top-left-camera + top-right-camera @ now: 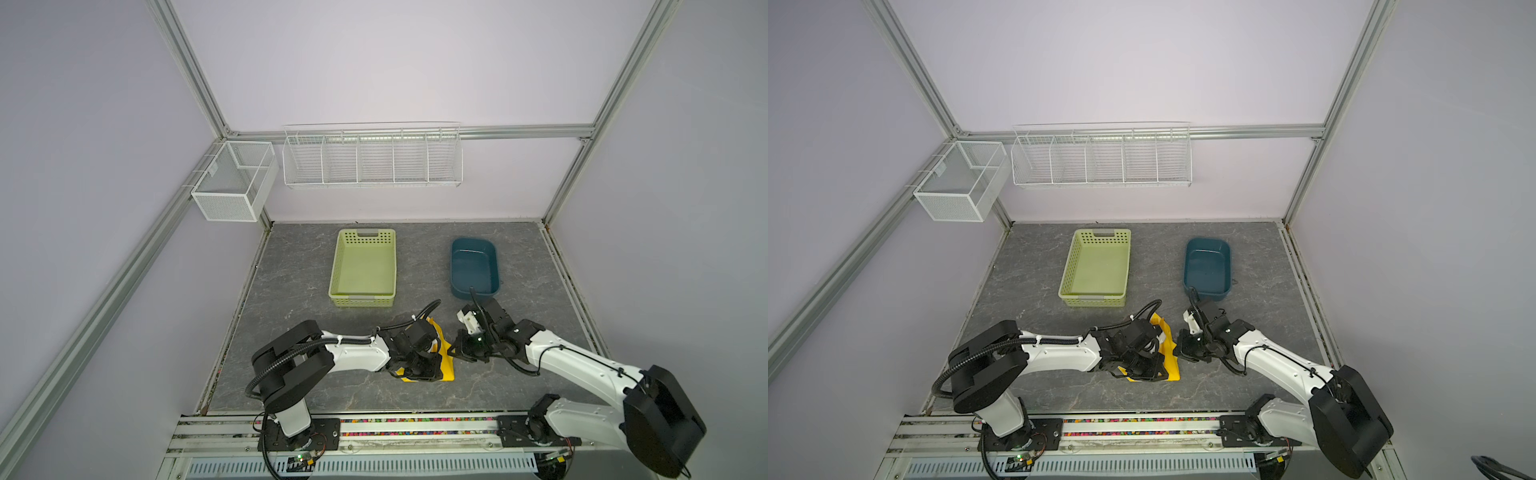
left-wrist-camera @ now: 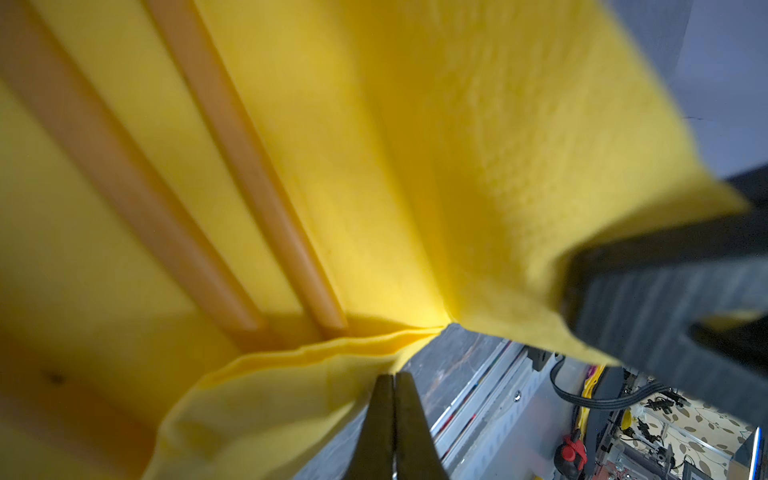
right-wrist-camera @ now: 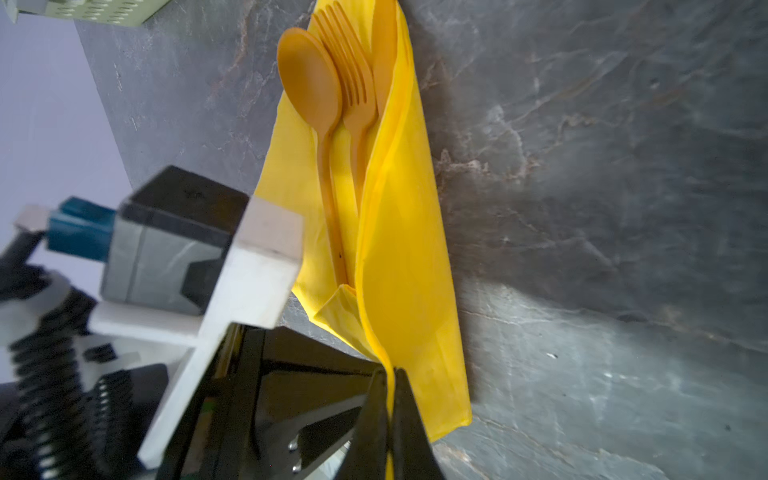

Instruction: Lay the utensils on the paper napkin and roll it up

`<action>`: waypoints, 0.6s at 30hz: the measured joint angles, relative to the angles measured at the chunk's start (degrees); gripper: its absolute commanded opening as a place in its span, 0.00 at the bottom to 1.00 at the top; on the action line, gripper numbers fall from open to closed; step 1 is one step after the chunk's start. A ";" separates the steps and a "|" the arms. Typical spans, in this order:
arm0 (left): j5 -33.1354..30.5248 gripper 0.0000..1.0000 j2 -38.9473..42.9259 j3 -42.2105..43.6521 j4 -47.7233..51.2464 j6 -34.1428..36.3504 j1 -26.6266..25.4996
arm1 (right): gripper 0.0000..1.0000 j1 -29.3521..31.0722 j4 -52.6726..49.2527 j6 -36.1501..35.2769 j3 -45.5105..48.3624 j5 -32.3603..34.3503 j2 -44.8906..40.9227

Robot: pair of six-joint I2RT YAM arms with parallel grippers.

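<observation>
The paper napkin (image 3: 409, 266) lies on the grey counter (image 1: 332, 386) near the front middle, between the 2 arms. One long side is lifted and folded over the 3 orange utensils (image 3: 358, 124). In the right wrist view the spoon (image 3: 309, 79) and fork (image 3: 353, 79) rest side by side on the yellow sheet. Their heads point toward the far side of the counter. The knife (image 3: 384, 50) is tucked under the raised flap, with only its blade end showing. The right end effector (image 3: 392, 374) is clamped on the edge of that flap, and a yellow strip shows between its closed jaws. The left end effector (image 2: 392, 378) has its jaws pressed together right at a folded corner of the napkin. Whether any paper is caught between them I cannot tell. In both top views the left arm (image 1: 357, 353) and its wrist cover most of the napkin, leaving only a yellow wedge (image 1: 1171, 357) in sight. In the right wrist view a yellow fold of the napkin hides the near end of the spoon's handle. In the left wrist view only 2 orange handles (image 2: 124, 174) can be seen, and the dark body of the right end effector blocks 1 corner of the sheet. A pale green basket (image 1: 361, 300) and a blue tub (image 1: 473, 249) stand well apart from the napkin toward the back of the counter. The right arm's cable crosses the tub's near rim in a top view. A wire rack (image 1: 372, 158) and a mesh box (image 1: 232, 183) hang on the walls above.
</observation>
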State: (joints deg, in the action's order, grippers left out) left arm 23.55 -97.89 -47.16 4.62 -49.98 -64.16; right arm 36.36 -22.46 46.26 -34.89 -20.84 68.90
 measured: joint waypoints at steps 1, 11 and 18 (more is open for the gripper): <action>0.00 0.05 -0.04 -0.04 0.00 -0.09 0.00 | 0.06 0.04 0.02 0.09 0.02 -0.02 0.00; -0.13 0.05 -1.53 -1.29 0.13 -0.37 -0.33 | 0.06 0.17 0.04 0.31 0.04 0.00 -0.31; -0.39 0.04 -2.58 -2.08 1.49 -0.37 -0.42 | 0.06 0.17 0.04 0.57 0.04 0.00 -0.87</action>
State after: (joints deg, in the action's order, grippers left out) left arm 23.16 -100.47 -49.23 6.11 -50.35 -64.58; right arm 36.53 -22.41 46.83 -34.85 -20.84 68.03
